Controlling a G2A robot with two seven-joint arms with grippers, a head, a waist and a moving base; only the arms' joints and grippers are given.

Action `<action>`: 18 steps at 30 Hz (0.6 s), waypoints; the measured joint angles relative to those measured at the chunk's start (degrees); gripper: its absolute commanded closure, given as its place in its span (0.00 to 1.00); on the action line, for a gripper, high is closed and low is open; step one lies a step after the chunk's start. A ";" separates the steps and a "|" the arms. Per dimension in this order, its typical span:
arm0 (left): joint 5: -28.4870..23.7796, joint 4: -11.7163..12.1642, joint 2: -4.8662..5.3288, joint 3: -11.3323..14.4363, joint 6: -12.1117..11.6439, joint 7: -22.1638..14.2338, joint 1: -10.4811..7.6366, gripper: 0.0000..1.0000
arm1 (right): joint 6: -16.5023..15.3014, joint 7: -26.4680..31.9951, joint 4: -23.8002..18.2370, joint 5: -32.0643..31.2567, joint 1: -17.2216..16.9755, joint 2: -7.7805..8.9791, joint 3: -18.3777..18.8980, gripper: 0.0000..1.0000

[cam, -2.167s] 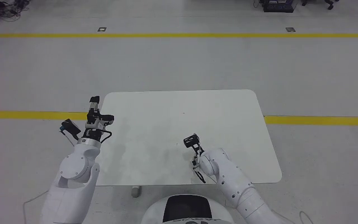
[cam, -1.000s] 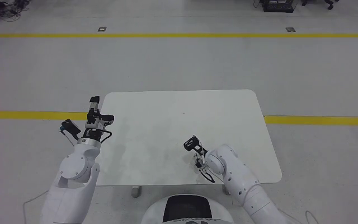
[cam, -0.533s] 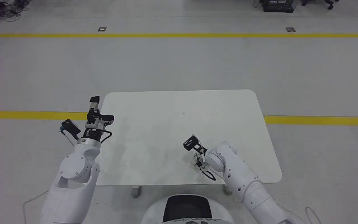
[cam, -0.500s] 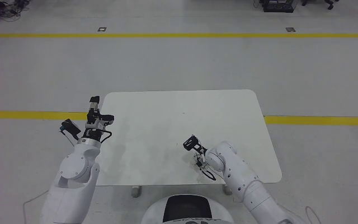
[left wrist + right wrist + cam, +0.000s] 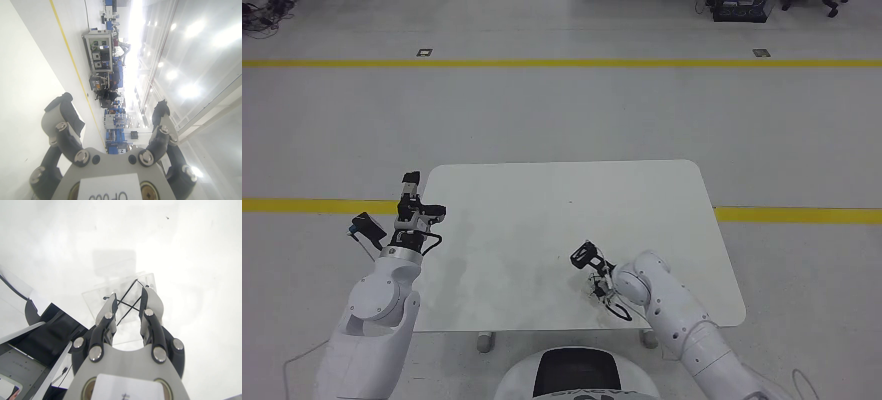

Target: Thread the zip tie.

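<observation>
Two thin black zip ties (image 5: 130,307) lie crossed on a clear plastic block (image 5: 98,292) on the white table (image 5: 170,256). My right gripper (image 5: 129,291) hangs open just over the block, one finger on each side of the crossing. From above, this right gripper (image 5: 599,290) sits close to the table's front edge, and the ties are too small to make out. My left gripper (image 5: 417,205) stands at the table's left edge, pointing forward. It (image 5: 113,100) is open and holds nothing.
The white table (image 5: 642,200) is bare apart from the block. Its front edge (image 5: 662,325) runs just behind the right gripper. Grey floor with yellow lines (image 5: 562,63) surrounds the table.
The right gripper has turned slightly, almost in place, over the block near the front edge. The left arm has kept still.
</observation>
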 measured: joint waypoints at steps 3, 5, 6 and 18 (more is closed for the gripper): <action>0.00 0.00 0.00 0.00 0.00 0.00 0.00 0.00 | -0.71 0.12 -0.80 0.24 -0.41 0.31 0.33 0.71; 0.00 0.00 0.00 0.00 0.00 0.00 0.00 0.00 | -1.35 0.40 -1.34 0.21 -0.68 0.55 0.41 0.71; 0.00 0.00 0.00 0.00 0.00 0.00 0.00 0.00 | -1.53 0.59 -1.53 0.18 -0.76 0.63 0.31 0.71; 0.00 0.00 0.00 0.00 0.00 0.00 0.00 0.00 | -0.91 1.19 0.34 0.18 0.96 0.75 -3.23 0.72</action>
